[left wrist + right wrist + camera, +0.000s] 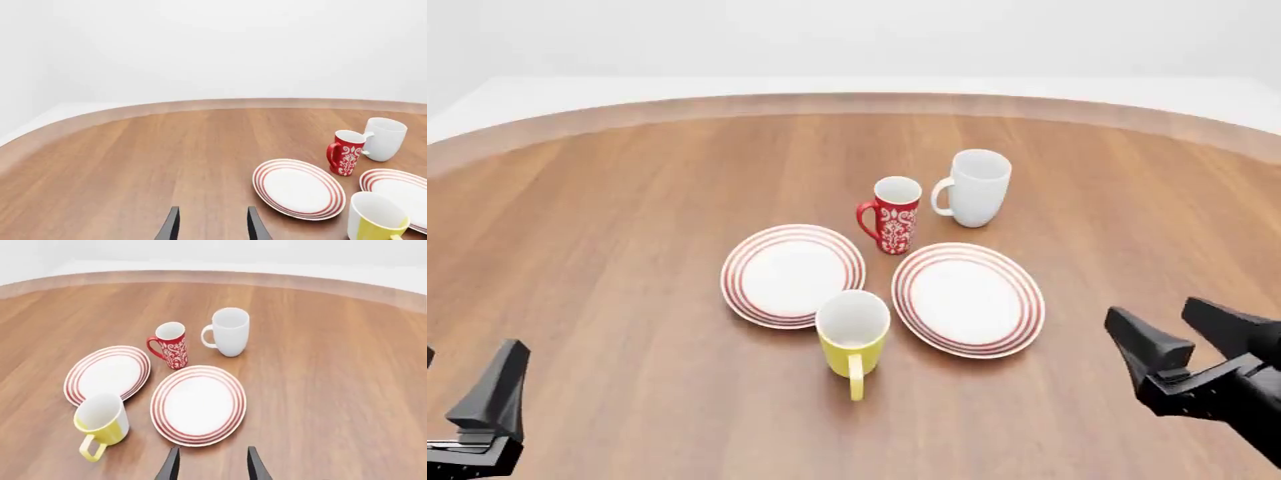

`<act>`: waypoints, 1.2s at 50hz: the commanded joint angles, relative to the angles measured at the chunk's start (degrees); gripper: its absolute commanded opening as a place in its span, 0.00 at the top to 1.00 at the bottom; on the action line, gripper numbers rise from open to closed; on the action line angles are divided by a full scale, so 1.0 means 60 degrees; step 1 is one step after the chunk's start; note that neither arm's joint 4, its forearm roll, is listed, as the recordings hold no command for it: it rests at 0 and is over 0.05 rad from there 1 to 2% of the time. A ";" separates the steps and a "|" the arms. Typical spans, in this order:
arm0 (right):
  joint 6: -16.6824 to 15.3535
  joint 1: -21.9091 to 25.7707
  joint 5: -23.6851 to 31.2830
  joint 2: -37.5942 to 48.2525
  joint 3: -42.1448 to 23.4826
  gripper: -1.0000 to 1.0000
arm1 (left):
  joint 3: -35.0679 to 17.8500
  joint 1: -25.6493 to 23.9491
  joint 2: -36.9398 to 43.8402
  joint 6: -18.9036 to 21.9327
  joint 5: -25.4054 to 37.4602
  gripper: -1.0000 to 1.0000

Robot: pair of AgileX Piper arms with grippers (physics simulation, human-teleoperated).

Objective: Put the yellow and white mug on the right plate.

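Observation:
The yellow and white mug [853,340] stands upright on the table, its handle toward the near edge. It sits between the front edges of two red-ringed white plates. The right plate [968,298] lies just to its right and holds nothing. My left gripper [470,352] is open and empty at the near left, far from the mug. My right gripper [1154,315] is open and empty at the near right, beside the right plate. The mug also shows in the left wrist view [373,220] and the right wrist view [101,422], and the right plate shows there too [199,405].
The left look-alike plate [791,274] lies behind and left of the yellow mug. A red patterned mug [894,215] and a larger white mug [974,187] stand behind the plates. The wooden table's curved far edge [854,100] runs along the back.

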 commanded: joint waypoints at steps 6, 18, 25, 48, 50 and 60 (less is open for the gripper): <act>0.0739 0.1482 0.1290 0.1722 -0.1538 0.00 | 0.0000 0.0000 0.0000 0.0000 0.0000 0.00; 0.1370 0.2148 0.2185 0.2481 -0.2855 0.00 | 0.0000 0.0000 0.0000 0.0000 0.0000 0.00; 0.1632 0.2472 0.2312 0.3154 -0.3310 0.00 | 0.0000 0.0000 0.0000 0.0000 0.0000 0.00; 0.1935 0.3586 0.1957 0.5182 -0.3889 0.00 | 0.0000 0.0000 0.0000 0.0000 0.0000 0.00; 0.2065 0.3723 0.1833 0.5320 -0.3840 0.00 | 0.0000 0.0000 0.0000 0.0000 0.0000 0.00; 0.2508 0.4023 0.1914 0.5363 -0.4086 0.00 | 0.0000 0.0000 0.0000 0.0000 0.0000 0.00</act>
